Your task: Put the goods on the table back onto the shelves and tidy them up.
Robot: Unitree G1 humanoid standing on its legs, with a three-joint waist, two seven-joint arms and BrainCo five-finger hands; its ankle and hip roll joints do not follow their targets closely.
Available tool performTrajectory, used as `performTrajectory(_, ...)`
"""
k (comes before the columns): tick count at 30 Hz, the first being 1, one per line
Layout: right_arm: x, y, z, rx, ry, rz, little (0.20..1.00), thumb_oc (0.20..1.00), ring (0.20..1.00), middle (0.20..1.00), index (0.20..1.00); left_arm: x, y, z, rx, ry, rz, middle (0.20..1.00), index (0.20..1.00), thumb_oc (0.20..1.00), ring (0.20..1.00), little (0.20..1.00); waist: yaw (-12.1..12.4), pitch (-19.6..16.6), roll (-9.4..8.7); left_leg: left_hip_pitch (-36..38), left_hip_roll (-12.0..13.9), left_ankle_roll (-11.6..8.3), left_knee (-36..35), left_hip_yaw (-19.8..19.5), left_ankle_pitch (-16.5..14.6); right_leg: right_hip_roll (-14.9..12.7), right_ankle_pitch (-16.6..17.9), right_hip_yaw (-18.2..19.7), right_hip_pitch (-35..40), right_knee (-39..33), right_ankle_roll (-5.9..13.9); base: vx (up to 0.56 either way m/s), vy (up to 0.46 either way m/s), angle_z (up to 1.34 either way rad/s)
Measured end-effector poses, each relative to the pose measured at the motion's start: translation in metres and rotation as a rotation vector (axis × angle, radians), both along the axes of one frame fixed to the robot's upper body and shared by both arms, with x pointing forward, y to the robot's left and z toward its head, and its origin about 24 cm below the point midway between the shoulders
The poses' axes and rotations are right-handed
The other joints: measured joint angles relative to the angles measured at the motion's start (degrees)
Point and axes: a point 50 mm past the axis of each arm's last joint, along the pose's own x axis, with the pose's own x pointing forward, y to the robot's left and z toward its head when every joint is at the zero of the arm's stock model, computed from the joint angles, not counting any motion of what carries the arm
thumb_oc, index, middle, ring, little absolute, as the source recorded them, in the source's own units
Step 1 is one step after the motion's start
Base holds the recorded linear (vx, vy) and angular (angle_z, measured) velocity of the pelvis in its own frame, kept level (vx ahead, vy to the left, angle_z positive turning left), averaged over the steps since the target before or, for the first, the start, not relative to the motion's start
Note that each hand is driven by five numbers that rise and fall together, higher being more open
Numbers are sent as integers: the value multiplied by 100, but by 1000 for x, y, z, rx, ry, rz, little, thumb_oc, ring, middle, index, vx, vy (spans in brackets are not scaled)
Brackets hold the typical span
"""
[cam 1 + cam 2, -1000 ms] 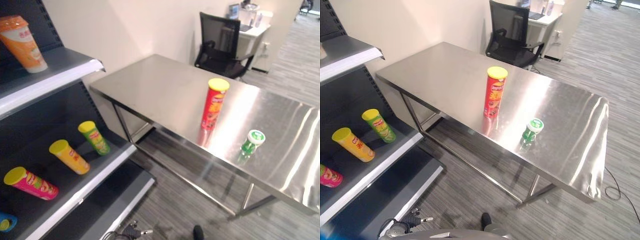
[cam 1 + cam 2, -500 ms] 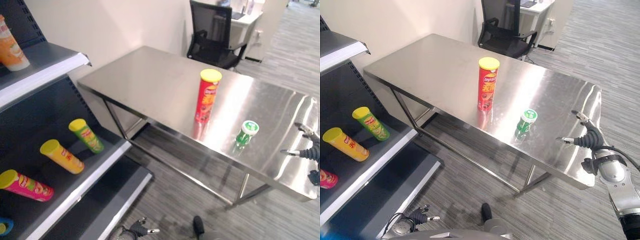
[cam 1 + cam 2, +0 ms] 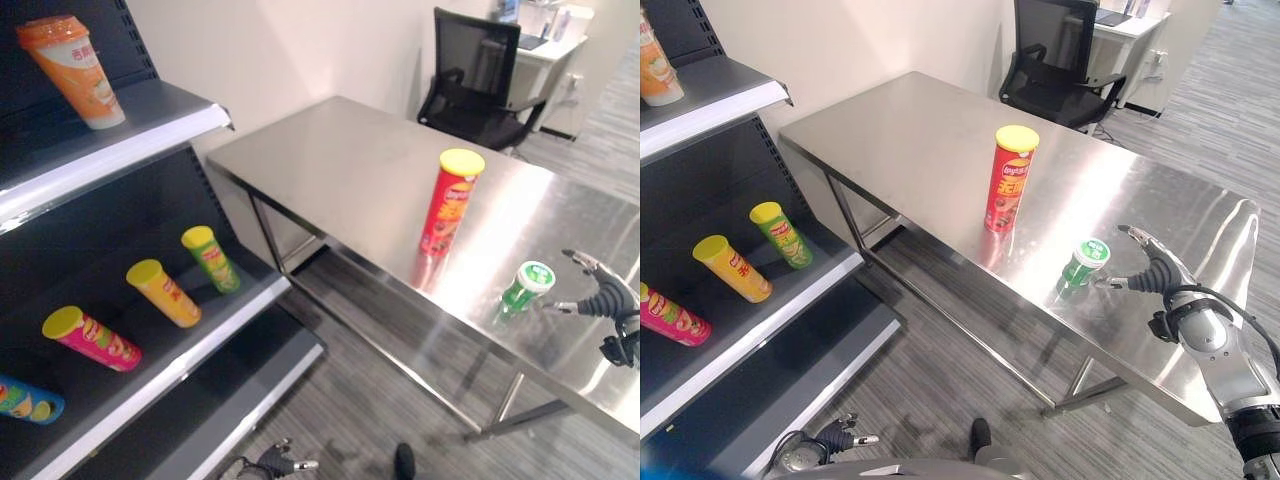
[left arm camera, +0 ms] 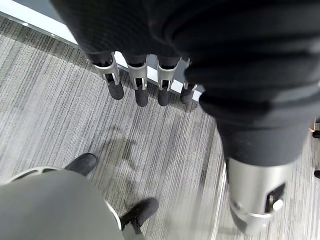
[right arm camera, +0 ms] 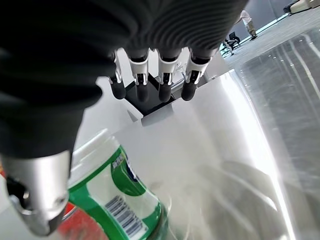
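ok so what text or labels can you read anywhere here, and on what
red chip can: yellow print, too small to read
green bottle: label print and barcode, blurred, unreadable
orange cup on top shelf: print too small
green can, yellow can, pink can, blue can on lower shelf: print too small
nothing quotable

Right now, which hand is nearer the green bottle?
Right. The right hand is open beside the green bottle on the table, not touching. The left hand hangs low over the floor.
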Motion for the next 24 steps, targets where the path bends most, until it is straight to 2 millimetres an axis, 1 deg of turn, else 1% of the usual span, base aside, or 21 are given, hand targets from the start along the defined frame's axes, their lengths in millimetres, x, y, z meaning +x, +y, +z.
performTrajectory(3, 6, 5, 2, -5, -8, 19, 1000, 1000, 1000, 1000, 1000, 0, 1, 0, 1, -1, 9, 1000, 1000, 1000, 1000, 1000, 26, -10, 19, 9, -2, -4, 12, -22, 4, 2, 8, -18, -2, 1, -12, 15, -16, 5)
performTrajectory(7, 6, 4, 1, -36, 2, 21, 1000, 1000, 1000, 1000, 1000, 0, 1, 0, 1, -1, 11, 1000, 1000, 1000, 1000, 1000, 138, -10, 20, 5, -5, -4, 6, -50, 4, -13, 4, -45, 30, 0, -14, 4, -2, 3)
performTrajectory(10, 7, 2, -2, -33, 14, 9, 1000, 1000, 1000, 1000, 1000, 0, 1, 0, 2, -2, 10, 1000, 1000, 1000, 1000, 1000, 146, -11, 21, 2, -9, -3, -19, -153, 4, -34, -20, -151, 75, 0, -3, 12, -5, 15)
performTrajectory(11, 12, 8, -4, -29, 18, 25, 1000, 1000, 1000, 1000, 1000, -1, 2, 0, 3, 1, 11, 1000, 1000, 1000, 1000, 1000, 144, -12, 22, -1, -8, -3, -19, -158, 5, -34, -22, -156, 74, 0, -2, 16, -7, 7)
performTrajectory(14, 14, 15, -11, -25, 43, 47, 1000, 1000, 1000, 1000, 1000, -3, 2, 0, 5, 5, 15, 1000, 1000, 1000, 1000, 1000, 154, -14, 25, -7, -9, -1, 1, -179, 7, -40, -22, -181, 77, 0, -3, 16, -2, 3)
performTrajectory(19, 15, 16, -14, -16, 52, 40, 1000, 1000, 1000, 1000, 1000, -4, 3, 0, 7, 5, 16, 1000, 1000, 1000, 1000, 1000, 157, -16, 22, -6, -28, 16, 12, -242, 19, -69, -22, -227, 96, 1, -4, 1, -3, 4)
performTrajectory(20, 15, 16, -14, -16, 53, 41, 953, 953, 953, 953, 953, -4, 3, 0, 7, 5, 16, 1000, 1000, 1000, 1000, 1000, 158, -16, 21, -7, -31, 14, 10, -262, 25, -73, -22, -238, 101, 1, -4, 0, -4, 10)
performTrajectory(21, 15, 16, -14, -16, 54, 41, 501, 501, 501, 501, 501, -4, 3, 0, 8, 5, 17, 1000, 1000, 1000, 1000, 1000, 158, -15, 20, -7, -32, 15, 7, -284, 30, -76, -23, -253, 111, 0, -4, 3, -5, 8)
performTrajectory(22, 15, 16, -15, -16, 55, 41, 200, 200, 200, 200, 200, -4, 3, 0, 8, 5, 17, 1000, 1000, 1000, 1000, 1000, 158, -16, 20, -7, -32, 16, 5, -292, 32, -77, -24, -261, 116, 0, -3, 3, -4, 7)
performTrajectory(24, 15, 17, -15, -17, 58, 46, 200, 200, 200, 200, 200, -4, 3, 0, 10, 5, 18, 1000, 1000, 1000, 1000, 1000, 161, -20, 14, -9, -31, 16, -5, -303, 32, -79, -27, -282, 122, 0, -2, -5, -3, 5)
